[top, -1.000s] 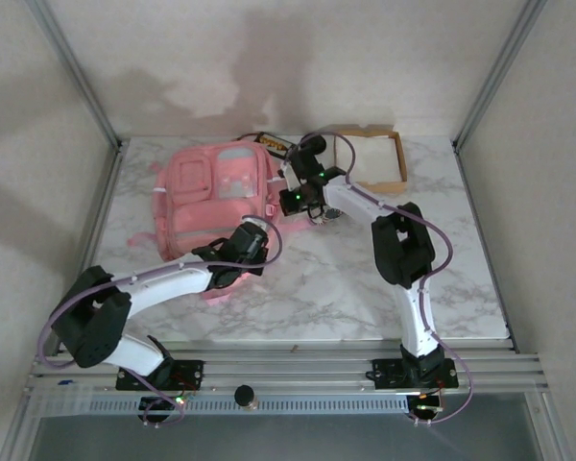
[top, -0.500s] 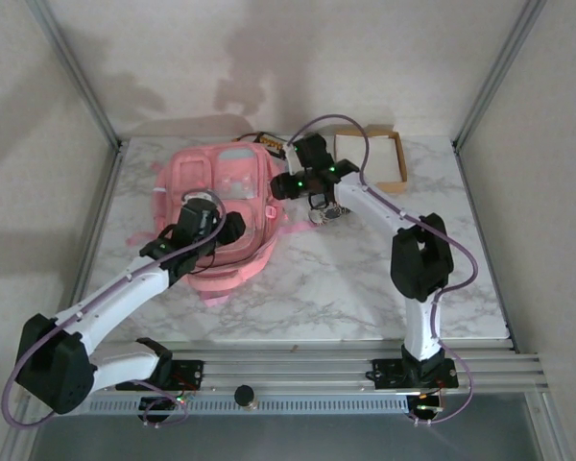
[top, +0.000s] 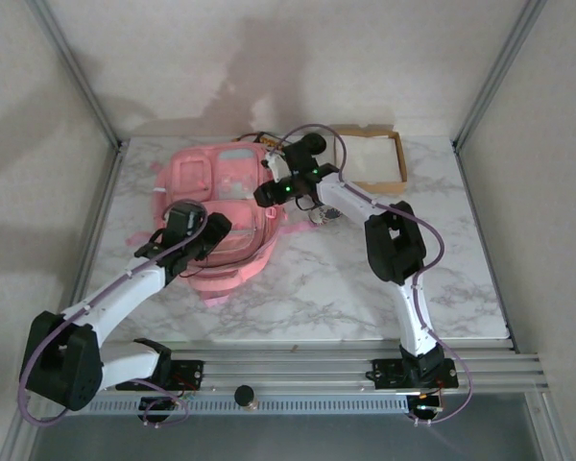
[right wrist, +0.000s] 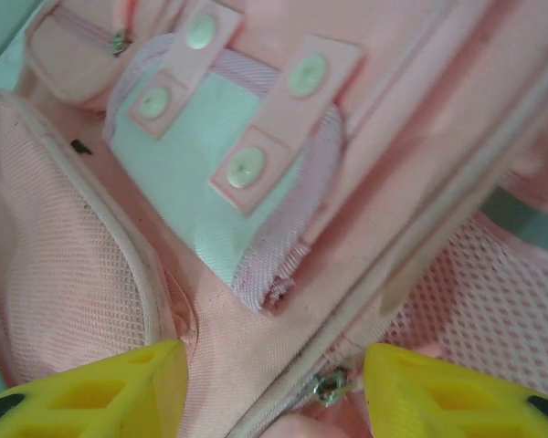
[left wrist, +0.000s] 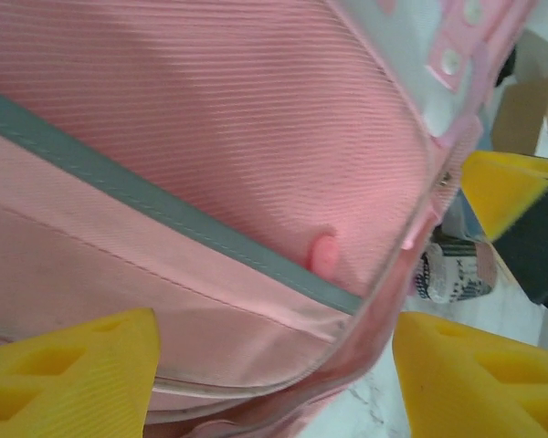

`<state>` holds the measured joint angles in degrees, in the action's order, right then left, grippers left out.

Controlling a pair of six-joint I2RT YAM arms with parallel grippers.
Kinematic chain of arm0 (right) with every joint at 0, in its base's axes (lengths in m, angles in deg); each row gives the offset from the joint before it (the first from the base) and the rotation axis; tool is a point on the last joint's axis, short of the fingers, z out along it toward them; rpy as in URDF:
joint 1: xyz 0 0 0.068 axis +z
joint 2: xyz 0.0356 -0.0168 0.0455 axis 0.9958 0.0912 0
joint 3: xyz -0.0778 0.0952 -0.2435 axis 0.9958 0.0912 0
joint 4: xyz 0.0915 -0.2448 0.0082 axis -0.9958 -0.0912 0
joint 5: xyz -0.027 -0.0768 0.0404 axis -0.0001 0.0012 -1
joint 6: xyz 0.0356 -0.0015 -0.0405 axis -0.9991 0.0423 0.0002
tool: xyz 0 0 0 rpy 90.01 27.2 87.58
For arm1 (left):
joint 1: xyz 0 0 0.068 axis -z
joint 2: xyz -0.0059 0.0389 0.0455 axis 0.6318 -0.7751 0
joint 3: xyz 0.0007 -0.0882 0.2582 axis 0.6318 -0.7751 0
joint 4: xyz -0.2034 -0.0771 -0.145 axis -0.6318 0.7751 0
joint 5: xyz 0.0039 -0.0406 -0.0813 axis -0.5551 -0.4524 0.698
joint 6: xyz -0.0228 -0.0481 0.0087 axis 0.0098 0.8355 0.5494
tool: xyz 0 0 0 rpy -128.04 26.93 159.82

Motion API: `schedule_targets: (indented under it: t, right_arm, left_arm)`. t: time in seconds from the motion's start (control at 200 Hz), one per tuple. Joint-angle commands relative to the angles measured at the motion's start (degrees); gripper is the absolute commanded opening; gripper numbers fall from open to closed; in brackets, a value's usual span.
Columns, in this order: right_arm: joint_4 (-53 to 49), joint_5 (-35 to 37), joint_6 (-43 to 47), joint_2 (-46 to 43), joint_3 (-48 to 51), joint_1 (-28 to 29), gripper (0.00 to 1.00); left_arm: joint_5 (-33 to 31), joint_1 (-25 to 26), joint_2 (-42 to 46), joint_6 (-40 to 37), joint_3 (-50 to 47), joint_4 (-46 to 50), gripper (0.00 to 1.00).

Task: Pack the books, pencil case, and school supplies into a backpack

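Upper left on the worktop (top: 365, 288), backpack (top: 226, 182) sits between wide left jaws and under wide right jaws, which have shifted left since earlier.

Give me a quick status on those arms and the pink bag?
Left gripper open over backpack front. Right gripper open at its zipper. Cardboard tray apart, right.

Top external: fixed, high behind the 2 arm bases (top: 408, 370), angled down over the whole tabletop (top: 326, 288). Left wrist: pressed close to backpack (left wrist: 210, 119) fabric, looking past left tool (left wrist: 274, 365). Right wrist: equally close over right tool (right wrist: 274, 374), on the backpack's buttoned panel. All 3 views share the backpack.
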<state>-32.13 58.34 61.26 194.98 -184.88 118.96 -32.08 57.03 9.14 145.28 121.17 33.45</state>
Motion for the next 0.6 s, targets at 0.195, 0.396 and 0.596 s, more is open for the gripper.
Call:
schedule_targets:
  t: [0.195,0.396,0.596]
  right_arm:
    - [10.59,-7.73,26.51,-4.37,8.1,-3.45,0.56]
    - [11.25,-10.6,42.15,-4.91,11.1,-5.01,0.55]
    - [15.34,-8.24,50.94,-4.51,11.91,-5.47,0.53]
  left_arm:
    - [0.94,-0.4,0.68,1.65,-0.07,-0.33,0.74]
    - [-0.28,-1.27,0.14,-0.98,0.95,2.11,0.78]
    - [-1.82,-2.85,0.41,-3.14,1.57,3.01,0.82]
